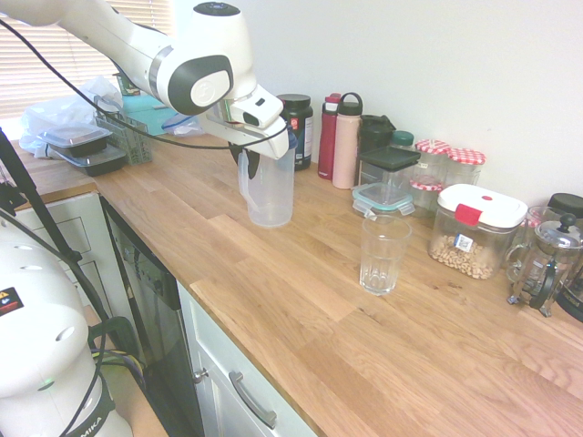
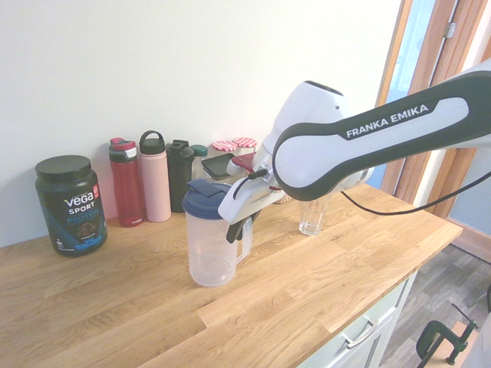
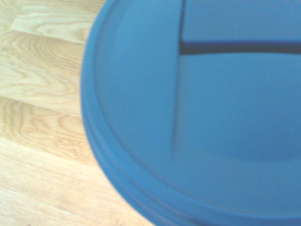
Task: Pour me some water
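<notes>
In the first exterior view the gripper (image 1: 248, 153) sits at the handle of the clear jug (image 1: 269, 191) standing on the wooden counter (image 1: 301, 300), left of the empty glass (image 1: 383, 255); the second exterior view shows the fingers (image 2: 244, 228) down along the handle, though I cannot tell whether they are clamped; the wrist view shows the blue lid (image 3: 207, 117) and part of the counter.
</notes>
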